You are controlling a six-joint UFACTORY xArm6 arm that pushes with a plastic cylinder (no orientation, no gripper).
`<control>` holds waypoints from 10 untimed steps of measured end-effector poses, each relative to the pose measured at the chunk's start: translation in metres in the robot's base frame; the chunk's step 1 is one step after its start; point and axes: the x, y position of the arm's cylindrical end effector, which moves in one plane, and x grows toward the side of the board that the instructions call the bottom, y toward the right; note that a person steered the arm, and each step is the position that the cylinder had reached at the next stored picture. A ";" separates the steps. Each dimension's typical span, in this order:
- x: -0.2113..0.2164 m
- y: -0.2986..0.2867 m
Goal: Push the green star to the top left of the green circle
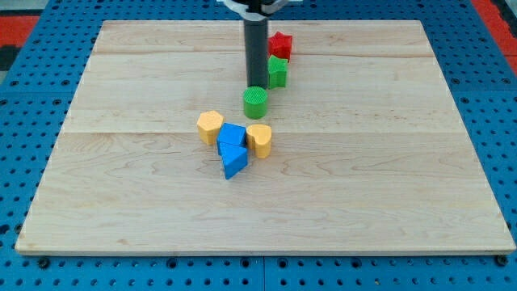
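The green star [278, 71] sits near the view's top centre, just below a red block [280, 44] that touches it. The green circle [255, 103], a short cylinder, stands below and slightly left of the star. My tip [257, 86] comes down from the top of the view, right at the circle's upper edge and just left of the star. The rod hides part of the star's left side.
A yellow hexagon block [210, 127], a blue block [232, 137], a blue triangle [235, 162] and a yellow heart-like block [259, 140] cluster below the circle. The wooden board [404, 178] lies on a blue perforated table [24, 121].
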 end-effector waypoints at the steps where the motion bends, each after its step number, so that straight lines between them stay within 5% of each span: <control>1: 0.002 0.015; 3: -0.023 0.096; 5: -0.059 0.039; 7: -0.003 0.013; 8: -0.008 0.043; 10: -0.011 -0.102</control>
